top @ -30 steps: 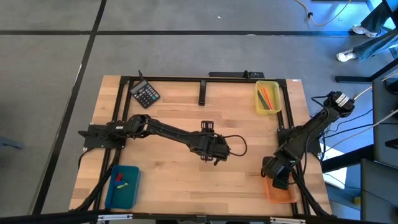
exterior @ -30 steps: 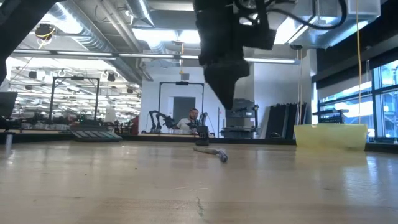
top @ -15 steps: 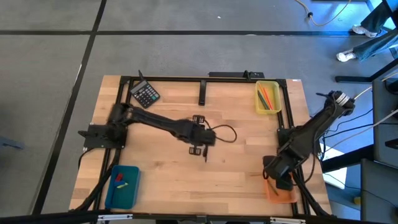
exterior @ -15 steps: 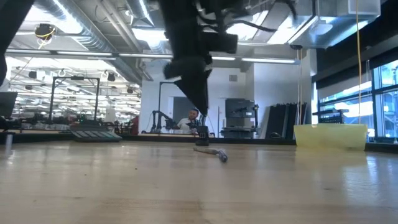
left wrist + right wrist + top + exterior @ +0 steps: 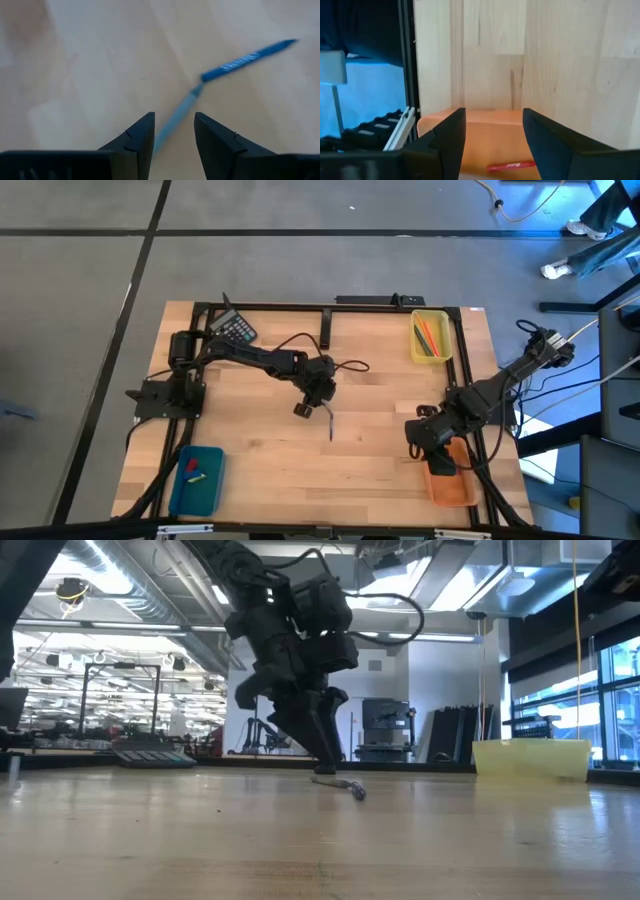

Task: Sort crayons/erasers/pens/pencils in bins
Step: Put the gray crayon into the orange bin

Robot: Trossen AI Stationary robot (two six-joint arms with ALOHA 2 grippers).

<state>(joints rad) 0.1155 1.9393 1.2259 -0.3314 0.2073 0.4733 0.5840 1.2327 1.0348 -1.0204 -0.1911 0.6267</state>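
Blue pen (image 5: 240, 61) on bare wood just on the near side of the left gripper (image 5: 172, 131), fingers parted, empty.

A light wooden table (image 5: 270, 450) with a black metal frame (image 5: 300, 307) along its edges stands on a grey floor (image 5: 300, 260) crossed by dark lines. A black calculator (image 5: 237, 328) lies tilted at the table's far left corner. A black bar (image 5: 325, 328) lies on the wood at the far centre, pointing towards the near side, with a flat black plate (image 5: 365, 301) on the frame just beyond it. White and black cables (image 5: 590, 380) trail off the table's right side. Across the table, the room behind shows a ceiling of bright strip lights (image 5: 130, 590) and ducts, and tall windows (image 5: 610, 690) on the right.
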